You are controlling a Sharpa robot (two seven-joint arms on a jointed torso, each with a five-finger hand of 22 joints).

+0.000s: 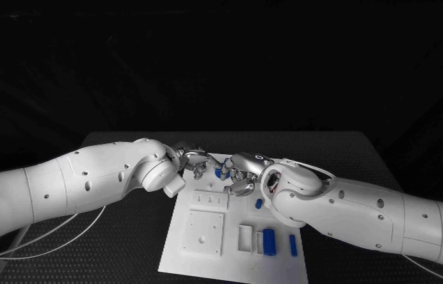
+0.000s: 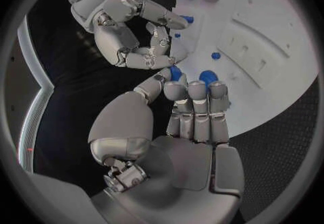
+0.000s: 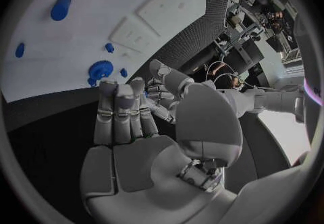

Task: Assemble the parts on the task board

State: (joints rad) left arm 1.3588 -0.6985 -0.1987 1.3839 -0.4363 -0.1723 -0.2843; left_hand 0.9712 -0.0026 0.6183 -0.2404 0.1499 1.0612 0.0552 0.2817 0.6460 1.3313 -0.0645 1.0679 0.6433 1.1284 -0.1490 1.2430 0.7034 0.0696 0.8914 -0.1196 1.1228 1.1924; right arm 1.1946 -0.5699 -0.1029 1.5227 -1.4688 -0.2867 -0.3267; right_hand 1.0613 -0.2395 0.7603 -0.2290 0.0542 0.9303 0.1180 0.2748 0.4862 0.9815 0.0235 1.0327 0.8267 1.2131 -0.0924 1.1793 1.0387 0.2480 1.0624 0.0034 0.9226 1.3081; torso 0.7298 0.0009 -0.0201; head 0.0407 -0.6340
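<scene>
Crowding task board (image 1: 198, 249) far edge, left hand (image 1: 196, 160), right hand (image 1: 242, 172); grips indiscernible, fingers hide parts there

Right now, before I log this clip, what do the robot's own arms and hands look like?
Both arms are smooth, glossy white shells with rounded joints and small dark screw holes. The left arm trails thin white cables near its lower edge; the right arm has a looped white cable at its wrist. The left hand and right hand are silver metal, with segmented fingers, flat grey palm pads and exposed mechanisms at the thumb base.
</scene>
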